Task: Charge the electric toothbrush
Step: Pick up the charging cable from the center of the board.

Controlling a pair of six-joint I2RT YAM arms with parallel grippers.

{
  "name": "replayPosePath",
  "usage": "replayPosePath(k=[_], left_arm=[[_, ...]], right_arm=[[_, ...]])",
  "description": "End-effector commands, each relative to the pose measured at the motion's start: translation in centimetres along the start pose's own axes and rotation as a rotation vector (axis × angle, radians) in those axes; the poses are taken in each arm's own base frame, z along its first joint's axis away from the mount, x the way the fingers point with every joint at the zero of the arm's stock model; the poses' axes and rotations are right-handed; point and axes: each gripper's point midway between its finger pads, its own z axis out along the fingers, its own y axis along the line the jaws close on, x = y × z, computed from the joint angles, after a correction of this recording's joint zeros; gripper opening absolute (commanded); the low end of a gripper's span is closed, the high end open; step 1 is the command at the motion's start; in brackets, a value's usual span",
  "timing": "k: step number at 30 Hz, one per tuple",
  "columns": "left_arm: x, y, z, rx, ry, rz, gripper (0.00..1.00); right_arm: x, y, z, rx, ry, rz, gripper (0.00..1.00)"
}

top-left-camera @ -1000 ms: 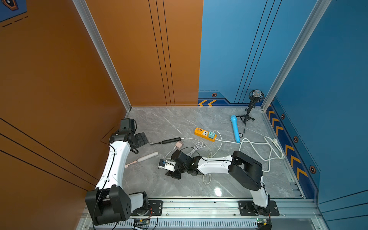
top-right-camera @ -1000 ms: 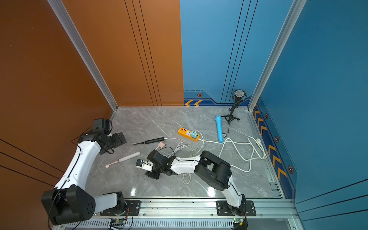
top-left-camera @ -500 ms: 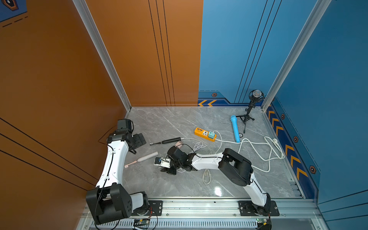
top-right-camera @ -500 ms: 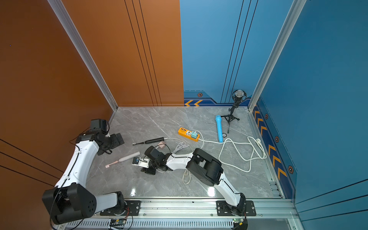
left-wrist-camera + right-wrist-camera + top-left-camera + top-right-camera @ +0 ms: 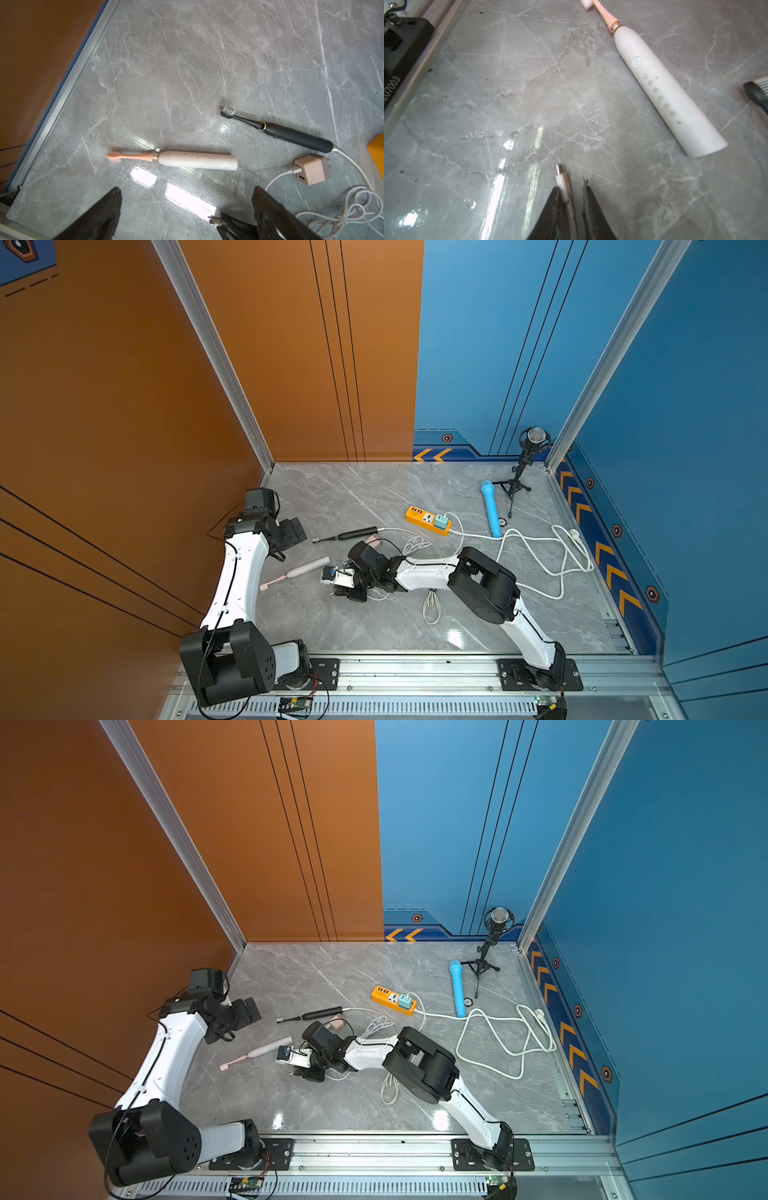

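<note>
On the surface [image 5: 374, 489], the loose toothbrush [image 5: 307, 568] lies in front of the corded toothbrush [image 5: 353, 534], both toward the left. The cable plug [image 5: 562, 178] sits between the right pincer [image 5: 571, 187] fingers, near the loose toothbrush's base. Farther back and right lies the power strip [image 5: 428, 520], then the handheld microphone [image 5: 490, 510] beside the microphone stand [image 5: 521, 472].

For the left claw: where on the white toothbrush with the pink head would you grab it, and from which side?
Probably mid-handle, from straight above, with the left claw astride its width. The white toothbrush lies flat on the table with nothing touching it; its handle is thick and round, its pink neck thin.
</note>
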Motion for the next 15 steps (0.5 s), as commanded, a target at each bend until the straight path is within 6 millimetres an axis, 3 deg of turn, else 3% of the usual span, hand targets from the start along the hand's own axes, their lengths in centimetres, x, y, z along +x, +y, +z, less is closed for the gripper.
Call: replayPosePath(k=[1,5,8,10,13,15], left_arm=[[0.6,-0.6,0.4,0.021,0.026,0.024,0.99],[0.6,-0.8,0.5,0.031,0.027,0.036,0.99],[0.5,-1.3,0.4,0.061,0.023,0.055,0.98],[0.3,-2.0,-0.1,0.100,0.006,0.081,0.98],[-0.4,-3.6,-1.6,0.188,-0.064,0.148,0.98],[-0.7,-5.0,-3.1,0.262,-0.133,0.236,0.98]], right_arm=[[2.0,0.1,0.6,-0.020,0.053,0.026,0.21],[2.9,0.3,0.7,-0.016,0.087,0.006,0.17],[3.2,0.7,0.9,-0.038,0.089,0.011,0.02],[2.8,0.5,0.6,-0.034,0.078,0.026,0.00],[1.0,-0.6,-1.2,-0.007,0.020,0.061,0.00],[-0.8,-1.4,-3.6,0.018,-0.024,0.085,0.00]])
